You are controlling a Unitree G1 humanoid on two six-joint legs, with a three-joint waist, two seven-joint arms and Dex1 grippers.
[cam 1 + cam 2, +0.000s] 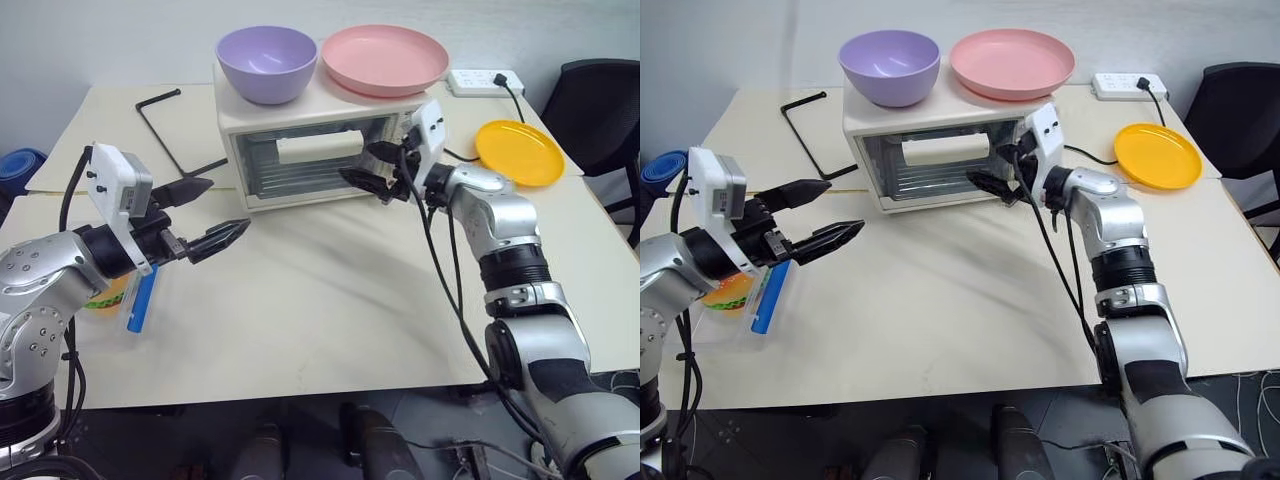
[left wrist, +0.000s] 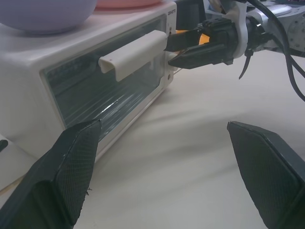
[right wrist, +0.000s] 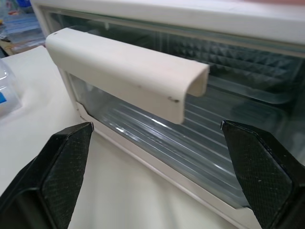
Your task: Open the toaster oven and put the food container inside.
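The cream-white toaster oven stands at the back of the table, its glass door closed and its white bar handle across the top of the door. My right gripper is open, held level just in front of the door's right end, close to the handle and apart from it. My left gripper is open too, hovering above the table to the oven's front left. The food container, clear with a blue clip strip and a toy hamburger inside, sits at the table's left edge, partly hidden behind my left arm.
A purple bowl and a pink plate rest on top of the oven. A yellow plate and a power strip lie at the back right, a bent black rod at the back left. A black chair stands at the right.
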